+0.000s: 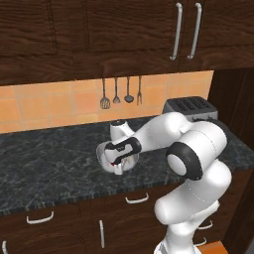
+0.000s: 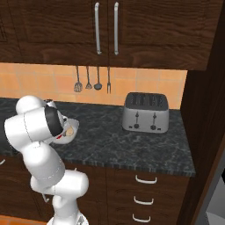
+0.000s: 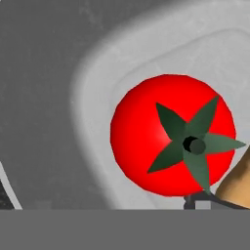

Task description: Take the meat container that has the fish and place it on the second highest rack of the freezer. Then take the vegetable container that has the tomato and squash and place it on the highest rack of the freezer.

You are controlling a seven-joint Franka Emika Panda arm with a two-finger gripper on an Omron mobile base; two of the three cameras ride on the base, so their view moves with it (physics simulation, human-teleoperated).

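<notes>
The vegetable container [image 1: 105,155] is a pale grey-white tray on the dark counter, also seen past the arm in the right base view [image 2: 70,129]. My gripper [image 1: 118,167] reaches down into it, and my own hand hides the fingers. The hand view looks straight down from close above. There the bright red tomato [image 3: 146,141] with its green star-shaped stem lies against the container's curved white wall [image 3: 97,73]. The tan end of the squash [image 3: 239,183] touches the tomato at the lower right. I cannot tell how the jaws stand.
A silver toaster [image 2: 146,113] stands on the black marbled counter [image 2: 132,145] to the right of the container. Utensils [image 1: 121,93] hang on the orange tiled wall under dark wooden cabinets. A tall dark panel [image 2: 206,110] closes the counter's right end.
</notes>
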